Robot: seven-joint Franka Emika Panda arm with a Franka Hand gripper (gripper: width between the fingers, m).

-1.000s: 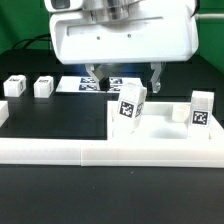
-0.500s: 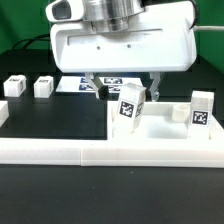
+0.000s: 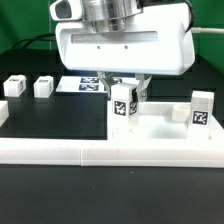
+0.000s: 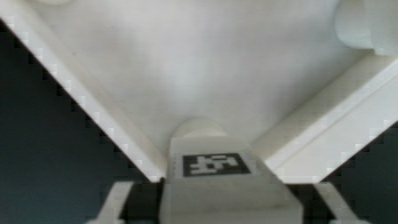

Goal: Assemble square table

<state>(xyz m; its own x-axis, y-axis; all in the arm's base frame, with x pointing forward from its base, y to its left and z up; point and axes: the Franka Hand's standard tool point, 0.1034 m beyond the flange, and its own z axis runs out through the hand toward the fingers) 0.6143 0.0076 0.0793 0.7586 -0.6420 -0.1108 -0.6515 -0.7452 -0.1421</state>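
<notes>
Since a second ago the two-finger gripper (image 3: 124,97) has been lowered onto the small white tagged block leg (image 3: 123,108). That leg was tilted then and is now stood upright. Fingers are seen flanking it and appear clamped on its sides, though contact is not fully resolved in either view.

The leg is held at the corner of the big white square plastic tabletop (image 3: 165,132) on the exterior view's left, inside the raised rim.

Step judged: this leg is being seated in its corner hole. A plumb axis and then a twist would be needed next.

A second tagged white leg (image 3: 200,109) is stood near the opposite corner, well apart. A third leg (image 3: 43,86) and a fourth leg (image 3: 15,86) are left near the black table's far left edge. No obstruction is seen, and the long white border rail (image 3: 60,152) along the near edge is kept clear of.
</notes>
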